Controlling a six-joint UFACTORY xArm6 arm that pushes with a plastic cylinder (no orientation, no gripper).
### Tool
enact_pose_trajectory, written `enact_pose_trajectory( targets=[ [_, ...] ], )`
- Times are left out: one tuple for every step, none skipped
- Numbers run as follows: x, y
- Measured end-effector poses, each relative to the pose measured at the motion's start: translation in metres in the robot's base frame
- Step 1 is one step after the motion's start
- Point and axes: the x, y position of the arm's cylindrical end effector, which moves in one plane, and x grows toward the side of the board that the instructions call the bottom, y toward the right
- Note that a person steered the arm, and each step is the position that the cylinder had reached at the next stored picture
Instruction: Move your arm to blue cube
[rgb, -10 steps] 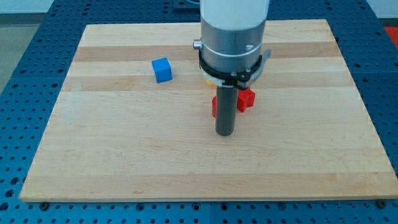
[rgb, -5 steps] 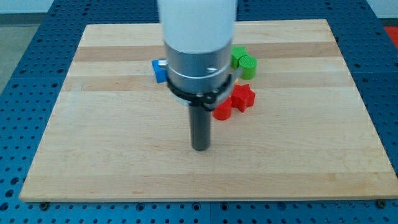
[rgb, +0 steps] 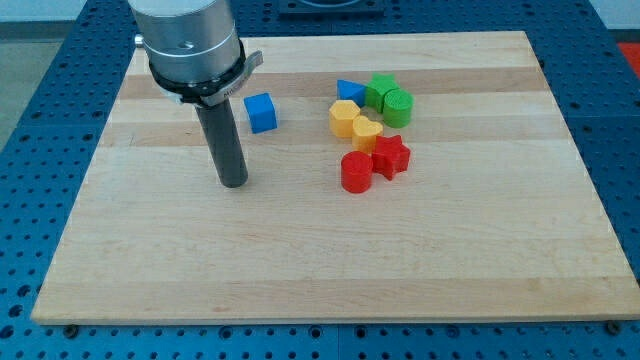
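The blue cube sits on the wooden board at the upper left of the middle. My tip rests on the board below the cube and a little to its left, apart from it. The dark rod rises from the tip to the arm's grey body at the view's top left.
A cluster lies to the right of the cube: a blue triangle, two green blocks, two yellow blocks, a red cylinder and a red star. A blue perforated table surrounds the board.
My tip has swept from the board's middle, near the red blocks, to the left and a little up, ending just below the blue cube. No block has moved.
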Motion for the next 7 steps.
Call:
enact_pose_trajectory(
  targets=[
    [-0.014, 0.000],
    [-0.039, 0.000],
    [-0.050, -0.003],
    [-0.071, -0.016],
    [-0.107, -0.033],
    [-0.132, -0.033],
    [-0.132, -0.007]
  ],
)
